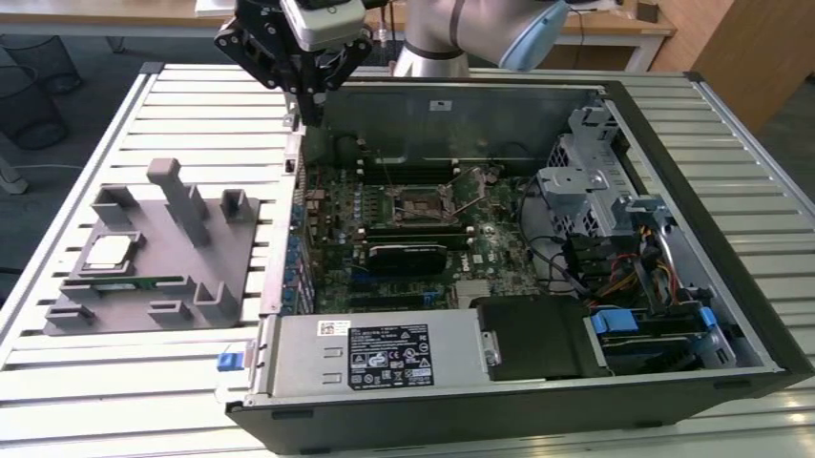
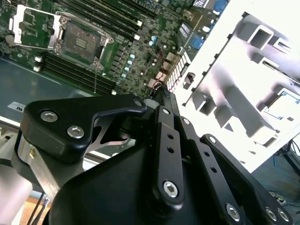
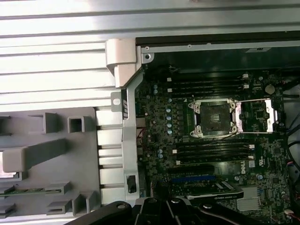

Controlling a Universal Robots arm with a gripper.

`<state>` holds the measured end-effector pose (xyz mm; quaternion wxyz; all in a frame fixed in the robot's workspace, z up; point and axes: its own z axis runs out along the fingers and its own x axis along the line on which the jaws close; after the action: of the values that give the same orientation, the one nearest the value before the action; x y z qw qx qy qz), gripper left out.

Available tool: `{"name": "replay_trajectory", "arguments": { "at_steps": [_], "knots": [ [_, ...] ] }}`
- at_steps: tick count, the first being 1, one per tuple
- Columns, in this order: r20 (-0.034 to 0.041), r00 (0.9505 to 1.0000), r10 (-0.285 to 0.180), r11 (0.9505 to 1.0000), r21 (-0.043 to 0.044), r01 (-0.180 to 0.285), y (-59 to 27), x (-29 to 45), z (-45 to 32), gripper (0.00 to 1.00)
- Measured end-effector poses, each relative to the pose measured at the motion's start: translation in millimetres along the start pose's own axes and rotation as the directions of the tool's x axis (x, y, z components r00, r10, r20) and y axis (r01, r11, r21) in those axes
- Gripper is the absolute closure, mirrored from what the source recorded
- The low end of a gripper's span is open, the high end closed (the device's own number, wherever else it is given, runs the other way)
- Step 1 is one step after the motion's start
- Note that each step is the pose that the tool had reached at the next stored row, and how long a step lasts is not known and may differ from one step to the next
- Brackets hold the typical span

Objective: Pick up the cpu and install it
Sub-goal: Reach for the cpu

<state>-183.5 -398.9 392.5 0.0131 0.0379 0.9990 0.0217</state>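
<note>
Overhead, in the exterior view, the black angular gripper (image 1: 309, 118) hangs at about ten-thirty from the open square socket (image 1: 425, 205) on the green board, its jointed fingers drawn together into a narrow tip with nothing between them. The cpu (image 1: 109, 251), a small flat square with a silvery top and pale rim, lies in a pocket of the matte grey moulded holder (image 1: 191, 286) at nine o'clock from the socket, well apart from the gripper. Holder and black computer case (image 1: 535, 401) rest on a ribbed pale metal table (image 1: 102, 382).

Pale arm (image 1: 433, 33) bent overhead, black hand (image 1: 309, 116) pointing straight down; closed, empty
</note>
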Motion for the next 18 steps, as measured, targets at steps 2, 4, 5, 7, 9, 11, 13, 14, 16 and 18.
{"name": "replay_trajectory", "arguments": {
  "at_steps": [2,4,5,7,9,11,13,14,16,18],
  "knots": [
    [0.0,1.0,0.0,1.0,0.0,0.0,-0.2,3.0,0.0,0.89],
    [0.0,1.0,0.0,1.0,0.0,0.0,-0.4,5.6,0.1,0.89],
    [0.0,1.0,0.0,1.0,-0.0001,0.0,-0.5,6.8,0.1,0.89],
    [0.0001,1.0,0.0,1.0,0.0,0.0,-0.7,9.5,0.2,0.89],
    [0.0,1.0,0.0,1.0,0.0,0.0,-0.9,11.9,0.2,0.89],
    [0.0,1.0,0.0,1.0,-0.0001,0.0,-1.1,14.4,0.3,0.89],
    [0.0001,1.0,0.0,1.0,-0.0001,0.0,-1.3,16.9,0.3,0.89],
    [0.0,1.0,0.0,1.0,0.0,0.0,-1.4,18.1,0.3,0.89],
    [0.0,1.0,0.0,1.0,0.0,0.0,-1.6,20.5,0.3,0.89],
    [0.0,1.0,0.0,1.0,0.0,0.0,-1.8,23.1,0.4,0.89]
  ]
}}
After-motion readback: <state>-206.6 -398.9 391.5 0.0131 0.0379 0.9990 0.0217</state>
